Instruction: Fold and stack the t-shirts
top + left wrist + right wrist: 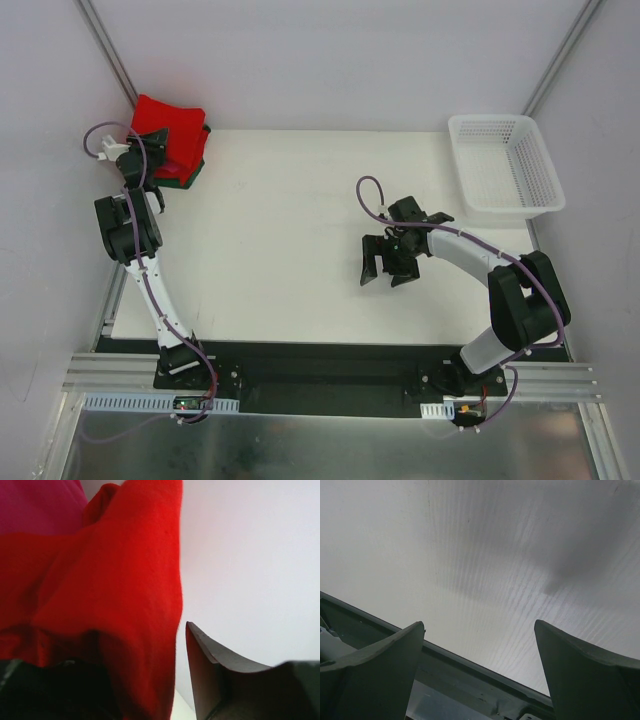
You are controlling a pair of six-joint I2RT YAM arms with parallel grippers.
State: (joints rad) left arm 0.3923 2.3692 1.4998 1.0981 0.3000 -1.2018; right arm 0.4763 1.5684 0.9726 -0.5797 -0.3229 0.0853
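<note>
T-shirts (172,142) sit in a folded pile directly against the left pincer (156,142), at the surface's (300,220) far left corner. A bright red one (125,580) is on top, a pink one (35,505) under it and a dark green one (188,180) at the bottom. The left pincer's jaws stand partly apart: red cloth drapes over one finger, while the other finger (215,675) is bare, with a thin gap between it and the cloth's edge, so nothing is clamped. The right pincer (388,268) hangs over the middle of the surface with its jaws wide apart and nothing between them. A white basket (505,165) lies beyond it, toward the far right corner.
</note>
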